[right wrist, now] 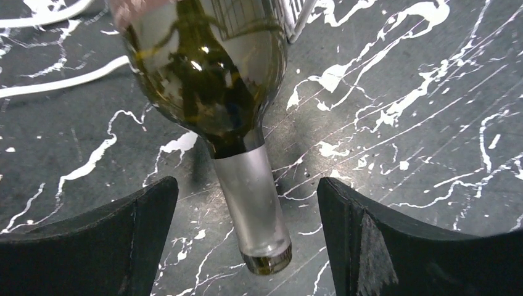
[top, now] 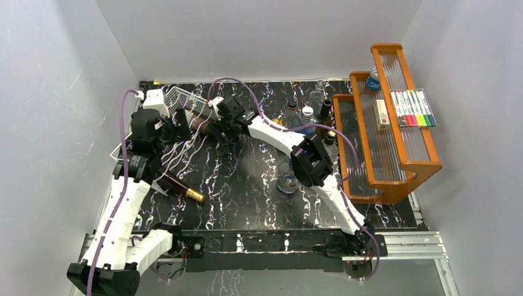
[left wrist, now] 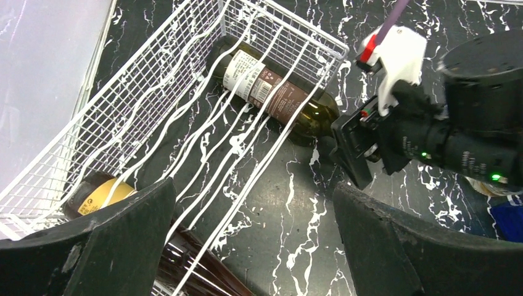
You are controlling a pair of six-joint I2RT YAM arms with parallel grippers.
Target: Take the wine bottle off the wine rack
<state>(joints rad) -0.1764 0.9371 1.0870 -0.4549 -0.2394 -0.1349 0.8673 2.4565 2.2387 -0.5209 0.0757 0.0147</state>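
On the marbled surface [top: 247, 185], the white wine rack [left wrist: 123, 105] is cradling the wine bottle [left wrist: 274, 98] with its neck poking out. So my right jaws are standing apart astride that neck, gripping nothing, while my left jaws are hanging wide above the rack.

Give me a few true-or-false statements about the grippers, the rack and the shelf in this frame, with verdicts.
1. The right gripper is open, its fingers either side of the neck of the wine bottle. True.
2. The left gripper is shut on a bottle. False: it is open above the wine rack, holding nothing.
3. Two bottles lie in the rack: the wine bottle and a yellow-labelled bottle. True.
4. The markers lie on the table. False: they sit on the orange shelf.
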